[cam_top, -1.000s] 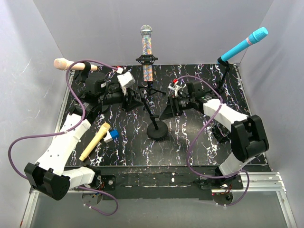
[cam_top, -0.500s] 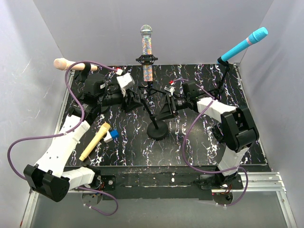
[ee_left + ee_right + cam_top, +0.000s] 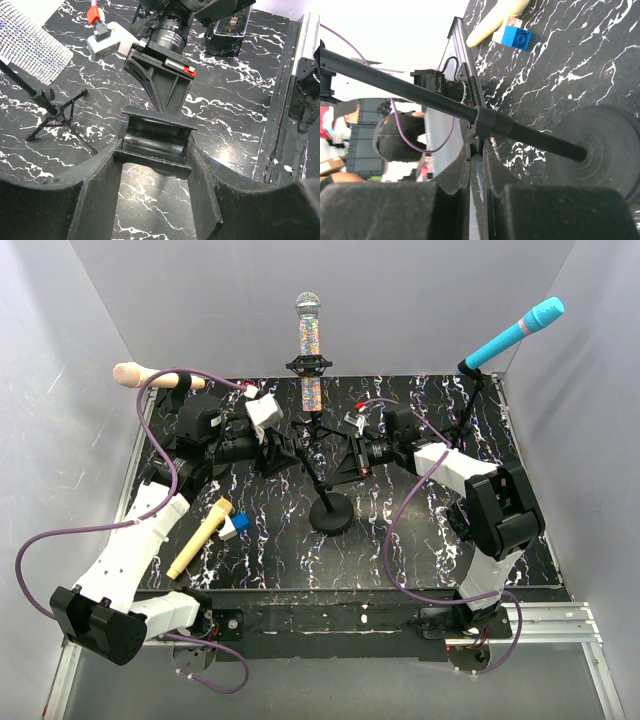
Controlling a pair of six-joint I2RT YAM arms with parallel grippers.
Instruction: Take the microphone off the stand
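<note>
Black bench [image 3: 290, 560], white veins streaking right across it, and near the middle the stand [image 3: 331, 514] sits planted on its round foot. Over to the left a yellow microphone [image 3: 200, 538] lies flat on the surface, a blue block [image 3: 240, 524] just beside its upper end. Further back, a small tripod [image 3: 60, 117] spreads its thin legs on the marbling.

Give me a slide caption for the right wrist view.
Right gripper, jaws nearly shut, at the microphone stand's pole; round base and blue block beyond.
</note>
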